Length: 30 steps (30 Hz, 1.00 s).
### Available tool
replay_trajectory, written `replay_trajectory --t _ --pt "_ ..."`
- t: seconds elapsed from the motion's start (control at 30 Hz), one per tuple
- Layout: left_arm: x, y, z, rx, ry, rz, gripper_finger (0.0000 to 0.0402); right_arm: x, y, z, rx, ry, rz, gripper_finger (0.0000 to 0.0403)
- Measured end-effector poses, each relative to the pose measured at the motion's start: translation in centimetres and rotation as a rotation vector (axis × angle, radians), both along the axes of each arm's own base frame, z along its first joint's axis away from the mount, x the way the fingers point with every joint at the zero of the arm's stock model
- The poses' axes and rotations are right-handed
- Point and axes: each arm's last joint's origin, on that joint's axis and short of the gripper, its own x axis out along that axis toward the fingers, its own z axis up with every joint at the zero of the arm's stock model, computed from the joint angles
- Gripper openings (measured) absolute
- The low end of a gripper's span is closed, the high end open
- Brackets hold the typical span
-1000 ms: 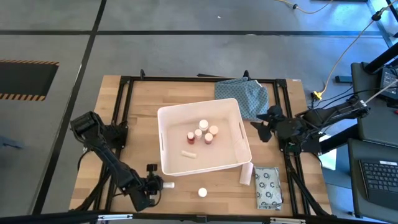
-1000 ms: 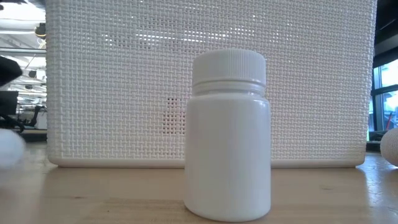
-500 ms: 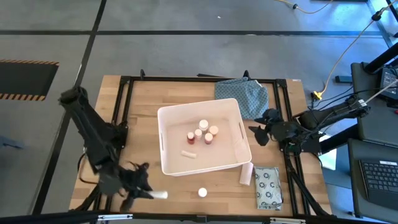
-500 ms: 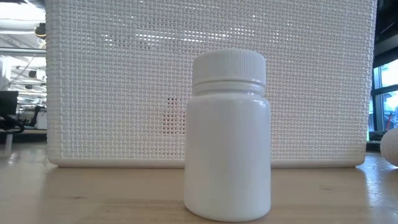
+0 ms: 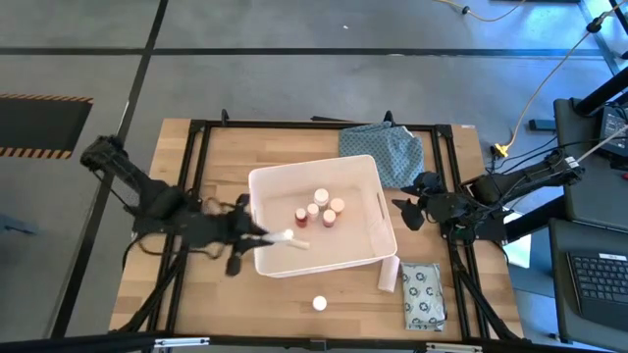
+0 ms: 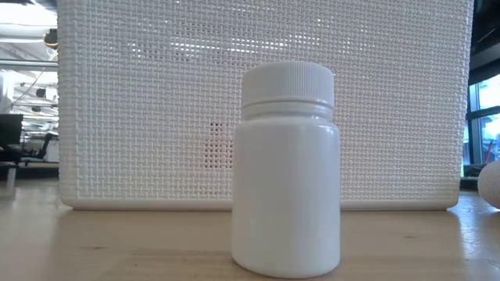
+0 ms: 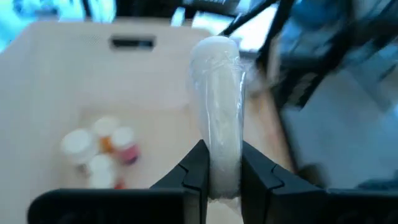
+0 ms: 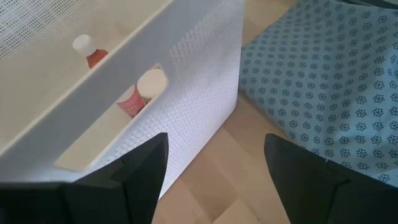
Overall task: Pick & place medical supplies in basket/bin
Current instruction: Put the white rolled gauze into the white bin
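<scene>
The white tub [image 5: 263, 257] stands mid-table and holds small white bottles [image 5: 321, 197], a red bottle [image 5: 301, 217] and a short tube [image 5: 300, 243]. My left gripper [image 5: 257, 235] hovers at the tub's left wall, shut on a white tube [image 7: 217, 93] that points over the tub's inside. My right gripper [image 5: 412, 202] is open beside the tub's right wall, touching nothing. One white bottle [image 6: 287, 168] stands upright on the table in front of the tub. Another tube [image 5: 389, 276] and the flat ring-printed packet [image 5: 423, 294] lie near the tub's near right corner. My left gripper pinches the white tube between its two fingers [image 7: 198, 168] at the tube's near end [image 7: 222, 163]. The fingers come level from the table's left and lie along the tube. The tube is lifted clear and sticks out forward over the tub's left wall.
A blue-green patterned cloth [image 5: 388, 149] lies behind the tub's far right corner, close to my right gripper [image 8: 214, 180]. A black frame [image 5: 196, 147] runs around the tabletop. Bare wood shows left of the tub and along the near edge.
My left gripper, shut on the white tube, has risen from the table's near edge and swung toward the far side, up to the tub's left wall. The tube has been lifted clear of the table and now points over the tub.
</scene>
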Motion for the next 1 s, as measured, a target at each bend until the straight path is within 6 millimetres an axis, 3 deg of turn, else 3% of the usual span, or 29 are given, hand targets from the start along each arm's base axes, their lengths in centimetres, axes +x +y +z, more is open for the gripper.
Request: replay_trajectory --t 0.23,0.47,0.67,1.0 --pt "5.0 3.5 -2.6 0.083 0.196 0.013 0.0049 0.0 0.0 0.0 -0.019 0.009 0.015 0.0267" --pt "9.3 5.9 -7.5 -0.059 0.419 -0.023 0.005 0.0 0.0 0.0 -0.022 0.011 0.018 0.0267" --pt "11.7 6.3 -11.2 -0.105 0.586 -0.053 0.005 0.0 0.0 0.0 -0.028 0.014 0.024 0.0267" --pt "13.9 4.9 -14.5 -0.049 0.725 -0.076 0.0051 0.0 0.0 0.0 -0.043 0.026 0.035 0.0267"
